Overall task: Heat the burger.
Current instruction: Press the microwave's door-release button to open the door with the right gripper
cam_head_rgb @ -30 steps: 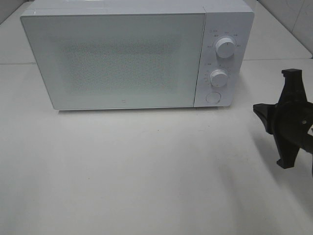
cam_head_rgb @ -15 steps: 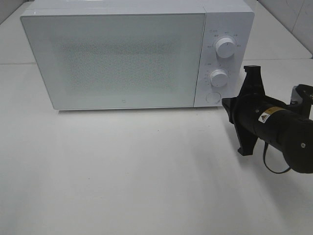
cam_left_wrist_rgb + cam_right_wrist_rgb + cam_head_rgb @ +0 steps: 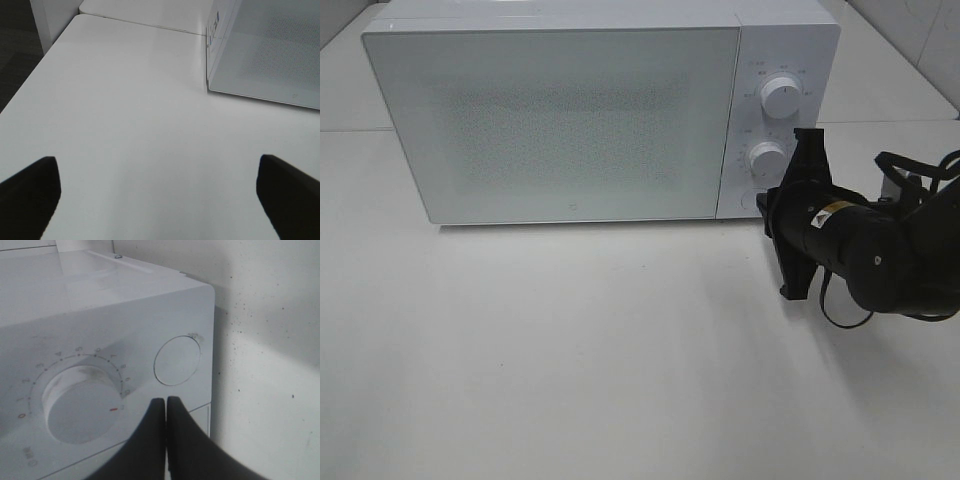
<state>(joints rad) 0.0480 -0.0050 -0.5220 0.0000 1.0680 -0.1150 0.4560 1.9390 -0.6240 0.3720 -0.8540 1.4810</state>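
Right gripper (image 3: 165, 404) is level, jaws pressed together, tips at the microwave's (image 3: 560, 120) round button (image 3: 177, 359); contact unclear. Left gripper (image 3: 157, 167) jaws are wide apart, empty. The right arm was at the frame edge 1 s ago and is now at the panel. Burger: can't tell where, door shut.

White microwave (image 3: 570, 110), speckled door (image 3: 560, 125)

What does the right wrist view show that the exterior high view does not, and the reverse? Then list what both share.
Right wrist only: the lower dial's red mark. Exterior high only: the whole microwave door, closed, the upper dial and the right arm. Both: the right gripper, the lower dial, the round button and the control panel.
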